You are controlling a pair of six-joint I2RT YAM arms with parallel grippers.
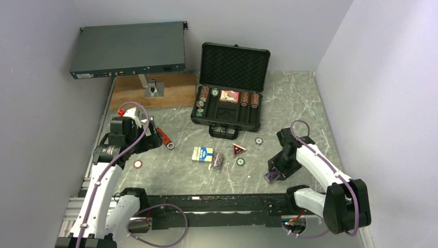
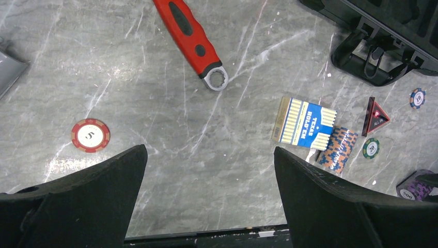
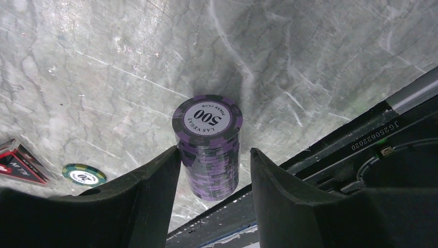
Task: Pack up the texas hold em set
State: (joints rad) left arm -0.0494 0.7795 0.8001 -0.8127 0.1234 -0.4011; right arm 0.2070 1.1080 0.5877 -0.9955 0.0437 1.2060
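The black case point(image 1: 233, 67) stands open at the back, with chip rows point(image 1: 203, 94) in its foam tray. The blue-yellow card box point(image 1: 203, 154), a lying blue-orange chip stack point(image 1: 217, 160), the red triangular token point(image 1: 238, 150) and loose chips point(image 1: 240, 161) lie on the table in front of it. My right gripper point(image 3: 216, 152) is open around a lying purple "500" chip stack point(image 3: 207, 134). Its left finger touches the stack and its right finger stands apart. My left gripper point(image 2: 209, 150) is open and empty above bare table, right of a red chip point(image 2: 90, 135).
A red-handled wrench point(image 2: 188, 39) lies ahead of my left gripper. A flat grey electronics box point(image 1: 129, 49) and a wooden board point(image 1: 155, 90) are at the back left. A black rail point(image 1: 217, 204) runs along the near edge, just in front of the purple stack.
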